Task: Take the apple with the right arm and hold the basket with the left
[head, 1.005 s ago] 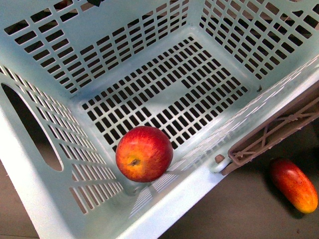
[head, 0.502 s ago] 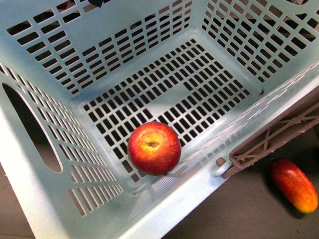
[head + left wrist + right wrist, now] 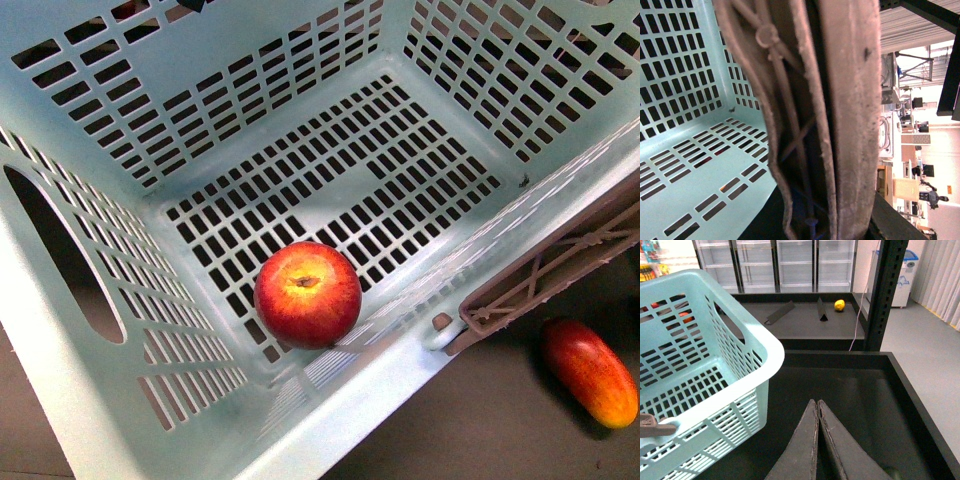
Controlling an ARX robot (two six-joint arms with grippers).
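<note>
Apple: the round red apple with yellow patches [image 3: 307, 294] sits on the slotted floor inside the basket, stem dimple up. It is in the corner nearest the camera and close to two walls.
Basket: the large light teal plastic basket with slotted walls [image 3: 60, 370] fills most of the front view, with an oval hand hole in its left wall.
Front view only: the apple shows here and in no wrist view. An elongated red-and-yellow fruit [image 3: 590, 372] lies outside on the dark table, beside the basket's brown-grey latticed swing handle [image 3: 545, 275].
Left wrist view only: the handle, seen very close, fills the middle, with a teal slotted wall and floor behind it.
Left pincer: its fingers cannot be made out in any view, so I cannot tell whether it grips.
Right wrist view only: the right pincer [image 3: 817, 405] has its two dark fingers pressed together with nothing between them. It is outside the basket, apart from its outer wall.
Edges: the basket's rounded rim stands between the right pincer and the interior.
Open room: the bare dark table [image 3: 855, 390] lies ahead of the right pincer, bounded by a raised lip and a black upright post [image 3: 885, 295]. The basket floor beyond the apple is bare.
</note>
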